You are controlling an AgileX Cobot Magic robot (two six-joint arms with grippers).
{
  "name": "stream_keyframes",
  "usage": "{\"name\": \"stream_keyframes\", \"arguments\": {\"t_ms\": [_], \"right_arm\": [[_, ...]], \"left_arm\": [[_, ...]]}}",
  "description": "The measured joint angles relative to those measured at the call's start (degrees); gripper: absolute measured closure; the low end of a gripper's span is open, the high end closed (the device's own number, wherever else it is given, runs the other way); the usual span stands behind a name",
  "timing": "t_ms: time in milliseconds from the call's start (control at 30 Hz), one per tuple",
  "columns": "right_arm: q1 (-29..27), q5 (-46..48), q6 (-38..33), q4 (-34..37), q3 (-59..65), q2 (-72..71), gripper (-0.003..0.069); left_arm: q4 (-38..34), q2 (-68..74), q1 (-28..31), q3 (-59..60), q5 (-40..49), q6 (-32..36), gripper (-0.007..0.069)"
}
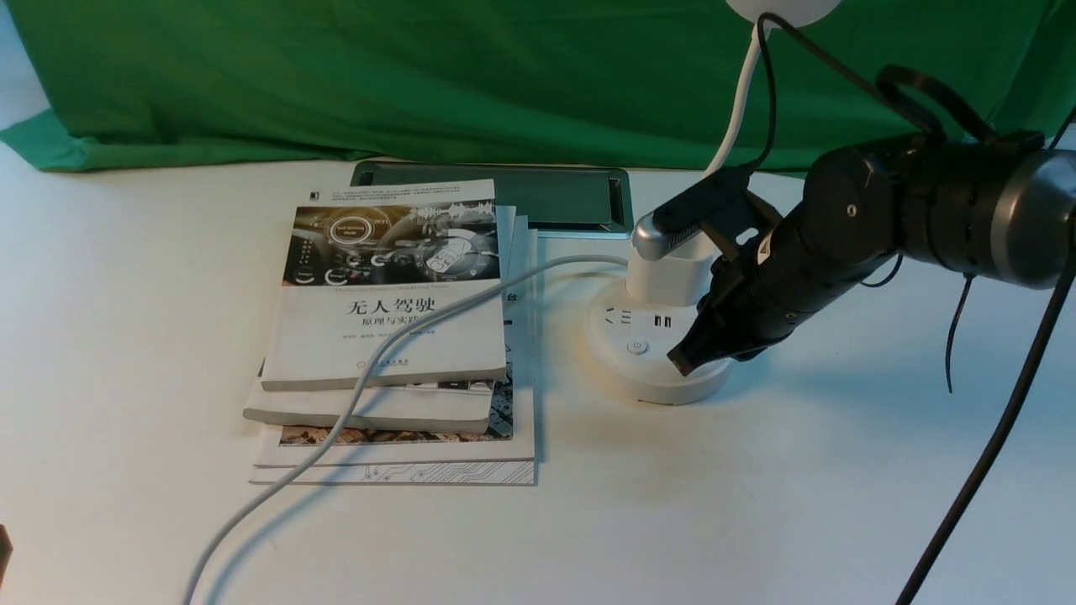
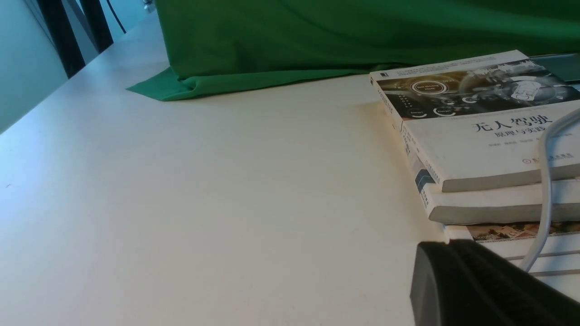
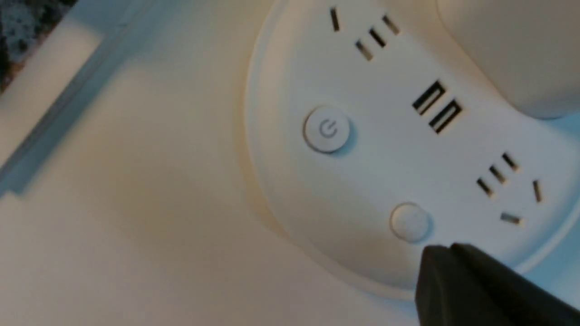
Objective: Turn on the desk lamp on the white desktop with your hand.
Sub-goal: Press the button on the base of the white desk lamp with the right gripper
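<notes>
The white desk lamp point(image 1: 647, 370) stands on the white desktop point(image 1: 756, 504), with its cup holder point(image 1: 668, 273) and gooseneck point(image 1: 740, 92) rising to the head point(image 1: 782, 7) at the top edge. My hand, the right gripper point(image 1: 681, 361), is shut with nothing in it, and its pointed tip sits over the front right of the round base. In the right wrist view its tip point(image 3: 442, 253) is right beside the plain round button point(image 3: 410, 222). The power-symbol button point(image 3: 327, 129) lies farther off. The left gripper point(image 2: 448, 246) is shut low over the desktop by the books.
A stack of books point(image 1: 395, 336) lies left of the lamp, with the lamp's white cable point(image 1: 353, 395) draped across it. A dark green flat tray lies behind them, and green cloth point(image 1: 420, 76) covers the back. A black cable point(image 1: 992, 445) hangs from the right arm.
</notes>
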Motion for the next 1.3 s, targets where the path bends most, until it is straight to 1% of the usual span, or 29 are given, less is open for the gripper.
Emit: {"name": "stream_keyframes", "arguments": {"t_ms": [133,533,900,1300], "right_arm": [[0.0,-2.3,0.0,0.0,0.0,0.4,0.0629],[0.0,-5.0,0.0,0.0,0.0,2.6,0.0629],[0.1,-5.1,0.0,2.2,0.0,2.8,0.0629],[0.2,-3.8,0.0,2.4,-0.9,4.0,0.0629]], "left_arm": [[0.0,0.0,0.0,0.0,0.0,0.0,0.0603],[0.0,0.0,0.0,0.0,0.0,0.0,0.0603],[0.0,0.0,0.0,0.0,0.0,0.0,0.0603],[0.0,0.0,0.0,0.0,0.0,0.0,0.0603]]}}
